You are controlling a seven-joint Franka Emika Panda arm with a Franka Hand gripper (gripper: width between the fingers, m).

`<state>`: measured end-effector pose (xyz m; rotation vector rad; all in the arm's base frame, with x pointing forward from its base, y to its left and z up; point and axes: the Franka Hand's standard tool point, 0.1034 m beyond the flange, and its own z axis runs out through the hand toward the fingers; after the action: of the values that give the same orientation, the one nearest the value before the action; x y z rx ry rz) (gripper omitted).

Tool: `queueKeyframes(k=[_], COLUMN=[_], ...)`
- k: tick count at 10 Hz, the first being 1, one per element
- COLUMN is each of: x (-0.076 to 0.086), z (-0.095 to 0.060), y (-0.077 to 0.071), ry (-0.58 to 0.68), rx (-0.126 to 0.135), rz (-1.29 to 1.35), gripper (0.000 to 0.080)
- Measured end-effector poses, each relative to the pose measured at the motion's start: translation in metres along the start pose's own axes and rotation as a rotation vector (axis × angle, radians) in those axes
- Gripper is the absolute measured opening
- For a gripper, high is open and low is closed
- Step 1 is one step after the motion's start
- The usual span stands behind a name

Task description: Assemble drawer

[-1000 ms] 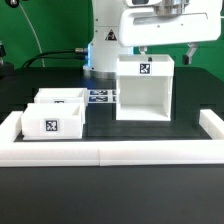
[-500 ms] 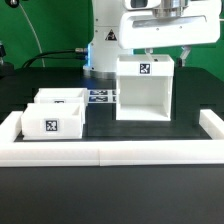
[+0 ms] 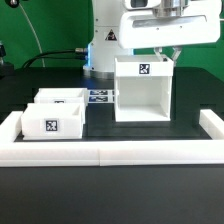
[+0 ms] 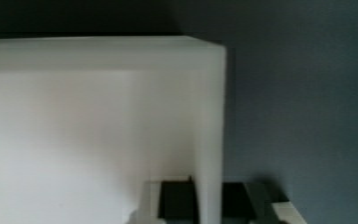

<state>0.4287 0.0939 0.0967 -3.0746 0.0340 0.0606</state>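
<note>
The drawer's tall white box housing [image 3: 143, 92] stands upright right of the table's middle, open front toward the camera, with a tag on its top front. Two small white trays [image 3: 52, 120] [image 3: 60, 99] sit one behind the other at the exterior view's left. My gripper [image 3: 168, 55] is at the top of the housing's right side wall. In the wrist view the housing [image 4: 87, 120] fills most of the picture, and its thin wall runs between my two black fingers [image 4: 176, 202]. The gripper [image 4: 204, 200] is shut on that wall.
A low white rail [image 3: 110, 152] edges the black tabletop at the front and both sides. The marker board [image 3: 101, 97] lies flat between the trays and the housing. The arm's white base [image 3: 100, 40] stands behind them.
The two fingers have come together from a wide spread onto the housing's right wall. The housing has shifted slightly left and the trays have not moved.
</note>
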Motion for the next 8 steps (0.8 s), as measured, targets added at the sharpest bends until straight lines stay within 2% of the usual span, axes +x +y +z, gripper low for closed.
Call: queueKeyframes(k=[3,4,7,8], x=[0.0,0.005,0.05,0.07], z=[0.0,0.0,-0.001,-0.002], y=[0.0,0.0,-0.009,-0.013], ry=[0.0,0.0,0.04,0.058], rx=[0.0,0.002,0.021,0.029], rz=[0.0,-0.016,-0.036,-0.035], gripper=[0.0037,0.0037,0.0038,0.0038])
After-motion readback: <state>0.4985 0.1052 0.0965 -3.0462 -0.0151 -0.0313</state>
